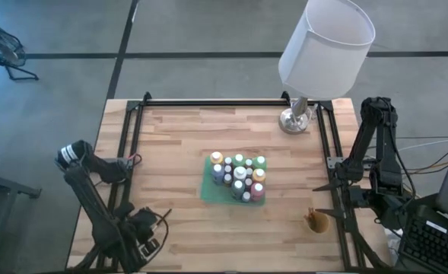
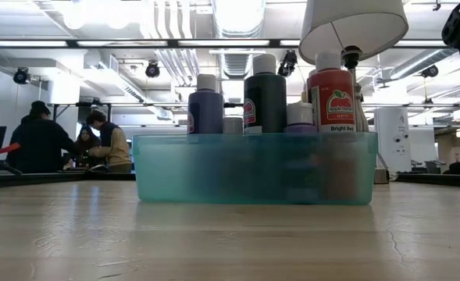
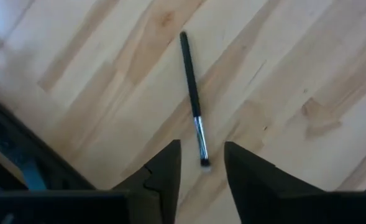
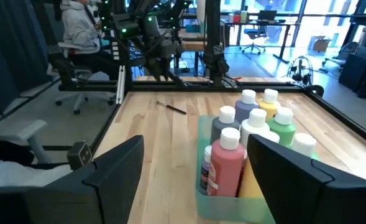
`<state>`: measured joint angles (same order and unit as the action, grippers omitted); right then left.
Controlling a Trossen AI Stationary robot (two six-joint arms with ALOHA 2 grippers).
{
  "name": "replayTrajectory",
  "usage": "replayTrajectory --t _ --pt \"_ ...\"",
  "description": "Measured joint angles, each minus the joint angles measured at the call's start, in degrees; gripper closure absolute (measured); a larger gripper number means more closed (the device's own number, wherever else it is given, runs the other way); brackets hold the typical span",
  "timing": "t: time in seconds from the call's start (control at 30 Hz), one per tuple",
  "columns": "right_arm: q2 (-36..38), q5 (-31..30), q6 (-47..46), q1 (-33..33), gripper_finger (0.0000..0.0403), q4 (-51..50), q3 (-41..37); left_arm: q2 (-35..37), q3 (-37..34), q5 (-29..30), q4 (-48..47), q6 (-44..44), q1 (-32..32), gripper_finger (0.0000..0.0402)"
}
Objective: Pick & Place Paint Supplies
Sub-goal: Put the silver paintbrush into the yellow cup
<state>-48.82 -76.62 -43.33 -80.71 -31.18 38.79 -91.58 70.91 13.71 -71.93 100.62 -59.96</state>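
A thin dark-handled brush [image 3: 192,93] lies flat on the wooden table near its front left; it also shows from afar as the brush [image 4: 171,107]. My left gripper [image 3: 201,146] points down over the brush's silver ferrule and bristle end, open, a finger on either side, touching nothing. Several pale-capped paint bottles [image 1: 239,176] stand upright in a teal-green bin [image 2: 253,168] at the table's middle. My right gripper [image 4: 195,140] hovers at the table's right side, open and empty, facing the bin.
A small tan cup [image 1: 317,221] holding brushes stands near the front right. A lamp with a white shade [image 1: 326,46] stands at the far right, its base [image 1: 293,120] on the table. Black rails [image 1: 231,102] frame the tabletop. People sit in the room beyond.
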Motion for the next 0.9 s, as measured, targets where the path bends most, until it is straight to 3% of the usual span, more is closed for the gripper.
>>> replayTrajectory --t 0.3,0.63,0.9 --pt "0.0 0.1 0.1 0.0 0.0108 0.0 0.0 -3.7 0.0 -10.5 1.9 8.1 -0.2 0.0215" --pt "0.0 0.1 0.4 0.0 0.0123 0.0 -0.1 -5.1 -0.8 -11.4 5.8 8.3 0.4 0.0211" --pt "0.0 0.1 0.5 0.0 0.0144 0.0 -0.1 -4.9 -7.1 -14.5 13.4 8.5 1.6 0.0211"
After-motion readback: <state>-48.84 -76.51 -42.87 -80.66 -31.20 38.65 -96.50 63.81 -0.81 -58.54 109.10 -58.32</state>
